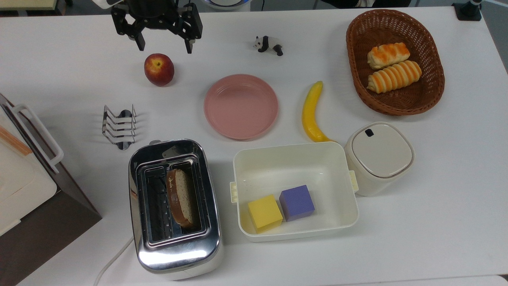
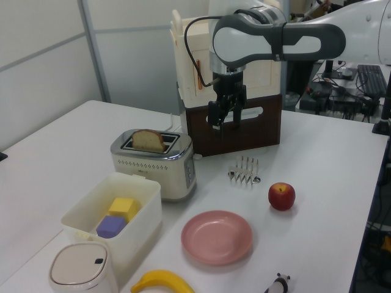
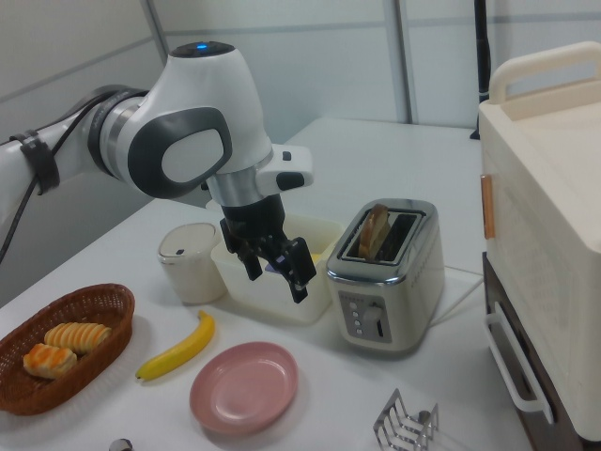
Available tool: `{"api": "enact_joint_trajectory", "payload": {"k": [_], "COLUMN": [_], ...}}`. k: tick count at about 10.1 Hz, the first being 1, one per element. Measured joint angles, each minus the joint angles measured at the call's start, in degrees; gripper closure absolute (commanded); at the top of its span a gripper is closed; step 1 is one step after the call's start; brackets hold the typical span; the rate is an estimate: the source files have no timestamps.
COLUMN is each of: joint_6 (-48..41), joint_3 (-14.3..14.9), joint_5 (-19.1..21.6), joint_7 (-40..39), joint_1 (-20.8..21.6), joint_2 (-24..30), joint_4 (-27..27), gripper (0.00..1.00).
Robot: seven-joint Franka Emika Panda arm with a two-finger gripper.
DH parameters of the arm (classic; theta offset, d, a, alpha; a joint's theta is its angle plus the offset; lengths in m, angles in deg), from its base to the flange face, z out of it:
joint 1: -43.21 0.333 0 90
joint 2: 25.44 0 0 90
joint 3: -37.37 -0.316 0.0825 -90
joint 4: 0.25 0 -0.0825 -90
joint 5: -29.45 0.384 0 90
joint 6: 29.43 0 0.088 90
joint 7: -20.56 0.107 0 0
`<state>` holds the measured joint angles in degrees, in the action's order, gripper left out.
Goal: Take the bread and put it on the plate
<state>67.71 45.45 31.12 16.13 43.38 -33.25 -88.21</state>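
Observation:
The bread (image 1: 182, 196) (image 2: 148, 141) (image 3: 377, 228), a speckled tan slice with a dark crust, stands on edge in one slot of the shiny toaster (image 1: 174, 254) (image 2: 160, 174) (image 3: 385, 296). The pink plate (image 1: 241, 106) (image 2: 216, 237) (image 3: 244, 387) lies bare in the middle of the table. My gripper (image 1: 164, 47) (image 2: 225, 122) (image 3: 277, 282) hangs open in the air with nothing between its fingers. In the top view it is at the upper edge, just above the apple and far from the toaster.
A red apple (image 1: 159, 69), a wire toast rack (image 1: 119, 127), a banana (image 1: 311, 113) and a panda toy (image 1: 268, 44) surround the plate. A white tub (image 1: 254, 159) holds two cubes beside a lidded pot (image 1: 379, 157). A wicker basket (image 1: 432, 95) holds rolls. A bread box (image 1: 24, 178) stands at the top view's left.

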Motion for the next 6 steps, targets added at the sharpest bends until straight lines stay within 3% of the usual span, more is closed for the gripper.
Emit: {"api": "enact_joint_trajectory", "payload": {"k": [6], "joint_6": [0.01], "joint_3": [0.0], "joint_5": [0.0], "joint_7": [-1.0], "joint_1": [-0.01], "joint_2": [-0.04], "joint_4": [0.05], "gripper": [0.0]}}
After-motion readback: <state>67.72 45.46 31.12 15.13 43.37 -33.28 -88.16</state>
